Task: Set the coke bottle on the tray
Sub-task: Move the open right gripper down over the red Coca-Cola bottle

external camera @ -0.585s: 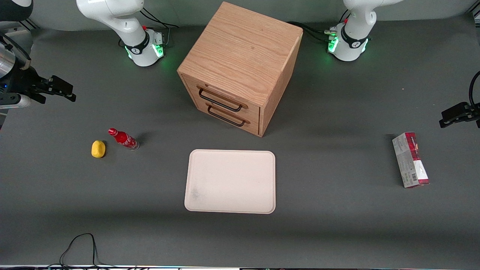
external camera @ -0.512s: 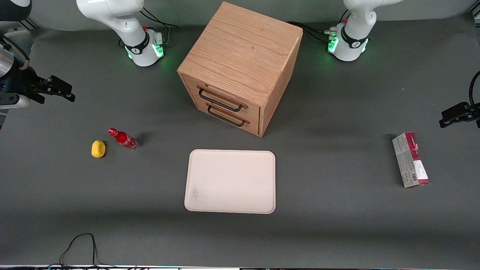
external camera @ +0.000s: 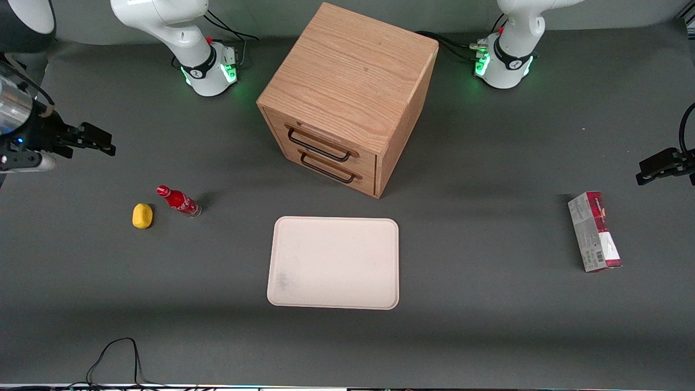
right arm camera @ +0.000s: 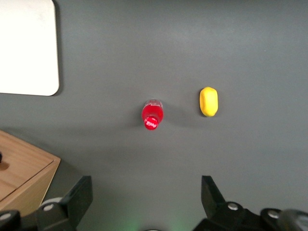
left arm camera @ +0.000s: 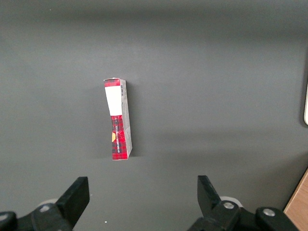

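Observation:
The coke bottle (external camera: 178, 201), small and red with a red cap, stands upright on the dark table toward the working arm's end. In the right wrist view the coke bottle (right arm camera: 152, 114) shows cap-first from above. The cream-white tray (external camera: 333, 263) lies flat near the table's middle, in front of the cabinet, with nothing on it; one corner of the tray (right arm camera: 26, 45) shows in the right wrist view. My gripper (external camera: 103, 141) hangs above the table, farther from the front camera than the bottle and apart from it. The gripper (right arm camera: 147, 190) is open and holds nothing.
A yellow lump (external camera: 142, 215) lies beside the bottle, about a hand's width away. A wooden two-drawer cabinet (external camera: 347, 92) stands farther back than the tray, drawers shut. A red-and-grey carton (external camera: 594, 232) lies toward the parked arm's end. A black cable (external camera: 117, 353) loops at the near edge.
My gripper has shifted a little nearer to the bottle and the table's middle. The bottle, tray and other objects have not moved.

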### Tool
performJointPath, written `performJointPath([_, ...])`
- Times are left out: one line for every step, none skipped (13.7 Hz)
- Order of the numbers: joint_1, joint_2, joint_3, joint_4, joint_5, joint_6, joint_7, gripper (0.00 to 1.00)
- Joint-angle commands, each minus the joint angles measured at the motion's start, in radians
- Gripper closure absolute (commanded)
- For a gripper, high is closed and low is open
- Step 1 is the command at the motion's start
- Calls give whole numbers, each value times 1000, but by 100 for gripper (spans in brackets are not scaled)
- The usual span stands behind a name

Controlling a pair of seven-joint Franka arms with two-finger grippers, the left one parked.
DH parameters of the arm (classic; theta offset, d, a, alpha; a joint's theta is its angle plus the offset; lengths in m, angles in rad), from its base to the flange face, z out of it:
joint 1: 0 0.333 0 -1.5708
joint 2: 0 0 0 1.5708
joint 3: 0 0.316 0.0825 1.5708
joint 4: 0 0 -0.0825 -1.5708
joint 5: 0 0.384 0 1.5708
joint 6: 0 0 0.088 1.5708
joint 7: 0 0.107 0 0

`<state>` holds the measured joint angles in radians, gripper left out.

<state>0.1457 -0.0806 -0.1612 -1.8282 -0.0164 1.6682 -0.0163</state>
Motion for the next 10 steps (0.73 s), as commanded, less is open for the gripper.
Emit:
performJointPath([2, -22, -24, -187, 18, 176, 1, 0])
performJointPath([2, -25, -24, -248, 18, 248, -1, 0])
performJointPath([3, -25, -24, -317, 19, 334, -1, 0])
performJointPath([3, -22, -24, -382, 19, 432, 1, 0])
performJointPath([3, -5, -23, -422, 19, 515, 1, 0])
performJointPath([5, 22, -23, -440, 21, 571, 1, 0])
performJointPath([8, 50, -20, -456, 21, 623, 1, 0])
performJointPath([8, 76, -18, -477, 21, 684, 1, 0])
performJointPath([8, 99, -15, -500, 21, 746, 1, 0])
performJointPath([9, 116, -15, -519, 21, 784, 4, 0])
